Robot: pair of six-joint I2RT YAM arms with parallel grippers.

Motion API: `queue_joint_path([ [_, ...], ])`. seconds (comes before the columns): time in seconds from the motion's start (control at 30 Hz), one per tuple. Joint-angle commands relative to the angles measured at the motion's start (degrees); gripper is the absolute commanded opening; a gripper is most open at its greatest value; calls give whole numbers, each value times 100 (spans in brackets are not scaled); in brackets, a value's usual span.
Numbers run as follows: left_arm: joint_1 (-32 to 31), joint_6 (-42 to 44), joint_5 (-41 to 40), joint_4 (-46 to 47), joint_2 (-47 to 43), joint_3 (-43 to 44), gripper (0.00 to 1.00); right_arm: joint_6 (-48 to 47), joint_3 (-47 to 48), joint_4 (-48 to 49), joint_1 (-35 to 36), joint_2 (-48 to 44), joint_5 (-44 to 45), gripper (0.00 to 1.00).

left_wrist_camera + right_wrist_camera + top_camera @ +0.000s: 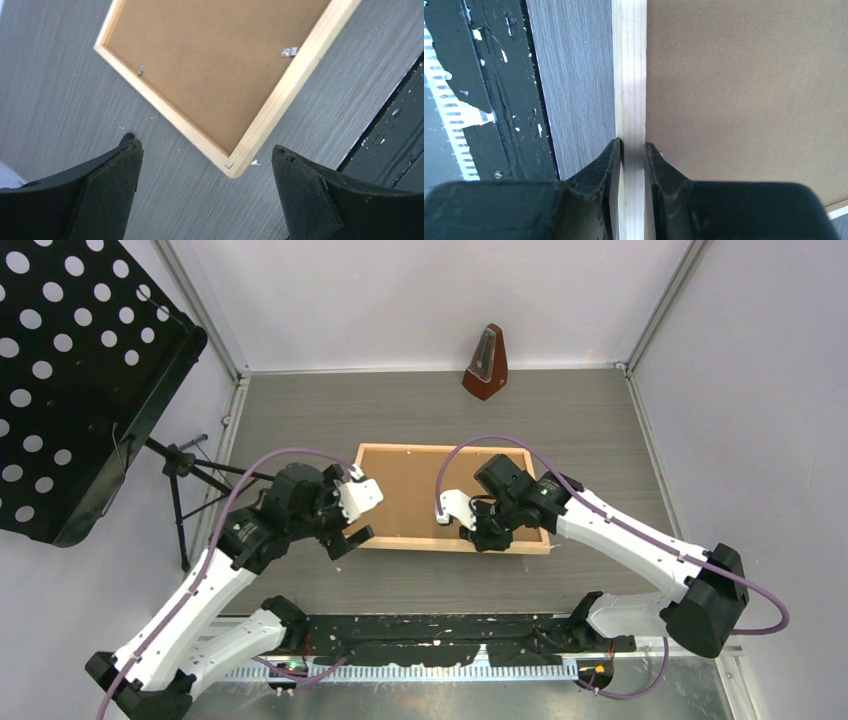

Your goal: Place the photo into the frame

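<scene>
Light wood frame (400, 539) is held back-up over the grey table (590, 420), mid-table, just ahead of both arms. Its opening is filled by a brown board (410, 490), seated flat inside the moulding. The photo is not seen in any view (no sky, sea or rocks anywhere), so it cannot be told whether it lies under the board or is out of shot.

Progress, as a judgement: if the photo is already beneath the board, only the fastening and turning over would be left. If not, the board has yet to be lifted out and nearly everything is left. Neither reading is settled by these views.

Two small metal clips (289, 51) are seen on the board near the rails; whether they are turned to lock cannot be told.

The right hand (633, 147) is clenched on the frame's near rail, one finger on the outer side and one on the board side, with the wood pinched between them. The left hand (206, 147) is spread wide and grasps nothing. It is held above the near-left corner of the frame, apart from it.

The frame is thin, with narrow, pale, straight-grained moulding and a mitred corner joint visible in the left wrist view. Its near edge is held up off the table. The board is plain and matt, with no print on it.
</scene>
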Motion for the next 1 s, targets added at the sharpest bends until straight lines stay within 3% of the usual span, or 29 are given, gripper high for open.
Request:
queue_joint_path([
  [0.0,-512,62,-220,302,221,-135,100,79,411,164,-116,-11,-41,6],
  [0.3,-1282,28,-942,1143,432,-731,100,175,632,72,-330,200,-371,6],
  [0.6,-1368,509,-1361,2635,186,-1640,100,254,880,-122,-566,255,-611,6],
  [0.97,-1782,966,-1796,3548,811,-1701,96,279,1024,-233,-760,313,-876,6],
])
